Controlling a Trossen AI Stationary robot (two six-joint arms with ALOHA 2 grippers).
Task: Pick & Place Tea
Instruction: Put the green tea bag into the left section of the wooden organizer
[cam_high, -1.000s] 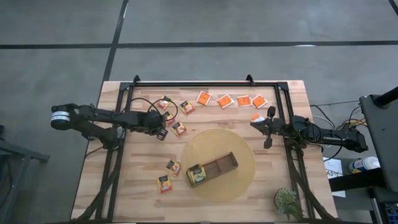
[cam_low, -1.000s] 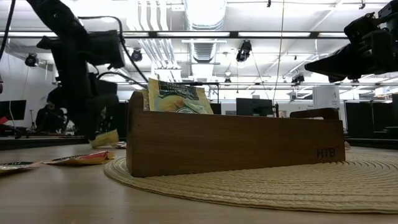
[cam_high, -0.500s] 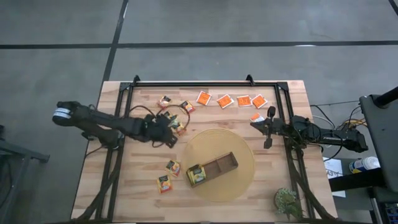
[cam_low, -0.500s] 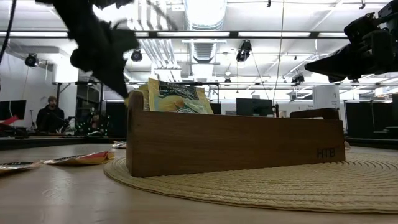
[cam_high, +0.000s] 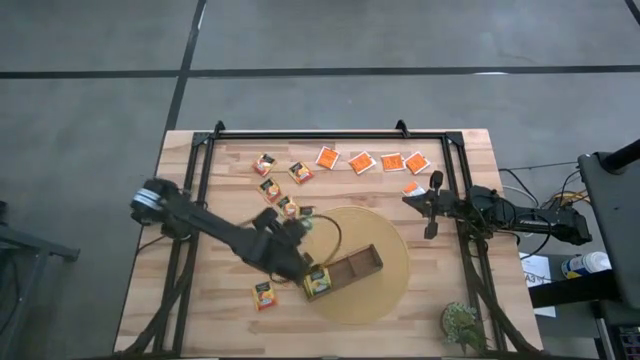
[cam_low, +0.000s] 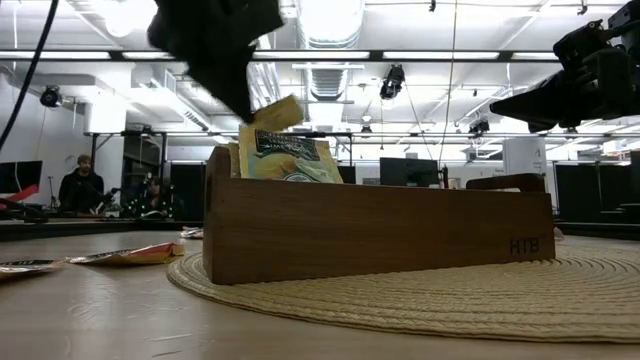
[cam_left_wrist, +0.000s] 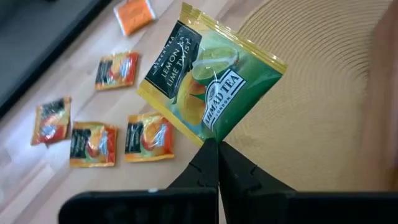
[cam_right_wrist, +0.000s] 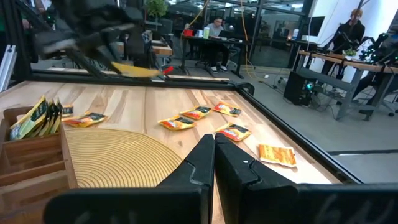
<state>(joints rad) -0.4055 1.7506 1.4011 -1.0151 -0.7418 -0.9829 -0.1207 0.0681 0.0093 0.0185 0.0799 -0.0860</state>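
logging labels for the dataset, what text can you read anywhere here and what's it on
"LEMON & LIME TWIST" and "AHMAD TEA": on the green sachet pinched in the left gripper fingers.
"HTB": on the wooden tray front wall, low view.
Print on the yellow-orange sachets and orange sachets: too small to read.

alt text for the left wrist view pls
The left gripper, fingers shut, pinches the corner of a green-and-yellow lemon and lime tea sachet above the woven round mat. Beyond it, five orange and yellow sachets lie flat on the wooden table.
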